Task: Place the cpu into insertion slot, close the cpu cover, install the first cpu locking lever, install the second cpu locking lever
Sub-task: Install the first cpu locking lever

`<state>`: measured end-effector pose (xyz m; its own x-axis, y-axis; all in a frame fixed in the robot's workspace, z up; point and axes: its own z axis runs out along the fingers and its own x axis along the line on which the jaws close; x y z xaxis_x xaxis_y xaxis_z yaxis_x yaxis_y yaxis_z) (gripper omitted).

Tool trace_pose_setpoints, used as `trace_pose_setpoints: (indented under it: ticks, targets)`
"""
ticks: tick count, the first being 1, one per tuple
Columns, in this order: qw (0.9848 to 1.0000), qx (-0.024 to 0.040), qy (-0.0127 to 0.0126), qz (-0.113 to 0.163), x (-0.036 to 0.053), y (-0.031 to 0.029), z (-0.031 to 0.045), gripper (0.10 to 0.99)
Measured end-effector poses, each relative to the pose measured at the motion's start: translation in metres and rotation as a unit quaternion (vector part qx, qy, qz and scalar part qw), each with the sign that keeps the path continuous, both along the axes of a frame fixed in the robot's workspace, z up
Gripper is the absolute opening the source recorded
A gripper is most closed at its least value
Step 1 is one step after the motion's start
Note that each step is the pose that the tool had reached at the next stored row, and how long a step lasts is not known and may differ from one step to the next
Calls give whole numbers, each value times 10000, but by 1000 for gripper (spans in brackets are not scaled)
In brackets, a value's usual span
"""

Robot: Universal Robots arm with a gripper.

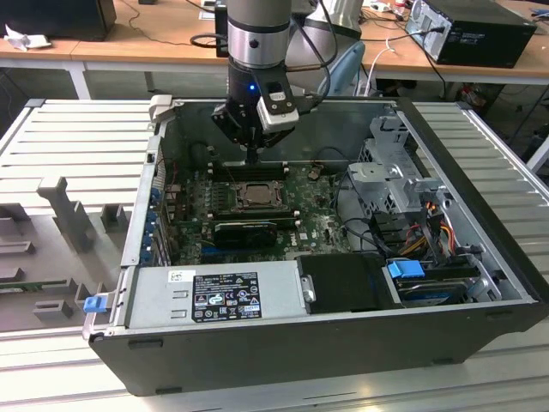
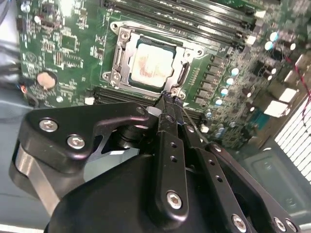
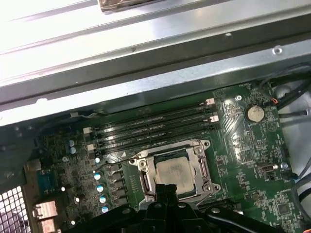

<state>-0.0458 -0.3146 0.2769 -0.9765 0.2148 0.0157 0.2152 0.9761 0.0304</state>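
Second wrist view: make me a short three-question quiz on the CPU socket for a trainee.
1. True or false: the cpu lies in the insertion slot.
2. Pick one. The gripper is nearest to: A) the coin cell battery, B) the rim of the cpu cover, C) the power supply.
3. Fill in: the cpu cover lies ___ over the cpu.

Key: 1 true; 2 B; 3 closed.
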Motion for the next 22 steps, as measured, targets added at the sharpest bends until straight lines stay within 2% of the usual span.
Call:
trace_pose_setpoints:
  ticks: [4,8,10,16,18,21,22]
  targets:
    - [9992,0,-3,398,0,0,0,106]
    - [9969,0,-5,789,0,0,0,106]
    - [9943,0,-5,1068,0,0,-1,106]
    - [9878,0,-5,1556,-2,0,0,106]
    - [9871,2,-6,1603,-31,0,-2,106]
    - [9871,1,-24,1603,-174,0,-3,106]
    - [9875,2,-25,1578,-206,2,-7,106]
